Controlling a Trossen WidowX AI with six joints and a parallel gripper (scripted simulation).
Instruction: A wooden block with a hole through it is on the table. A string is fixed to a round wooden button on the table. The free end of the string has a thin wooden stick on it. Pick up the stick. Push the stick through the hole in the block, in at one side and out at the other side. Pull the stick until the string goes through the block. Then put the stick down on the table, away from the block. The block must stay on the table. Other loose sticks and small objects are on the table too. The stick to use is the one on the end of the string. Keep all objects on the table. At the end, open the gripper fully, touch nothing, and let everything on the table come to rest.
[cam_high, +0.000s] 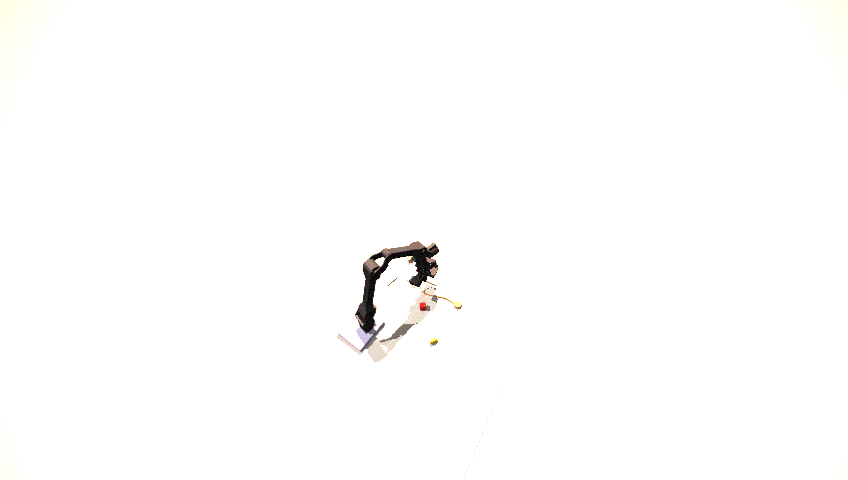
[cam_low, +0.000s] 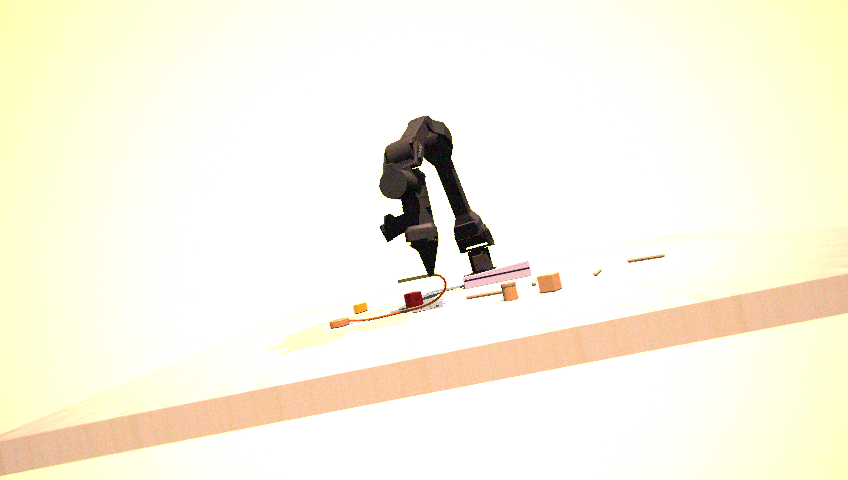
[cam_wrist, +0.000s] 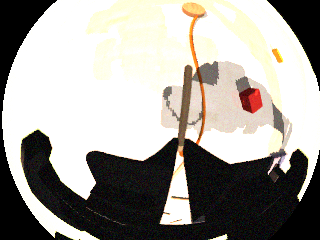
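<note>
Above pale table (cam_low: 380, 371), claw (cam_low: 430, 273) (cam_wrist: 180, 142) gripping stick (cam_low: 414, 278) (cam_wrist: 185, 105), seemingly.

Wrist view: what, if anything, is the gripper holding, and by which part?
The gripper holds the thin stick by its end nearest the string.

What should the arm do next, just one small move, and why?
I'd probably swing the stick toward the red block, staying raised: the fingers grip it above the table, but its tip points past the block.
</note>
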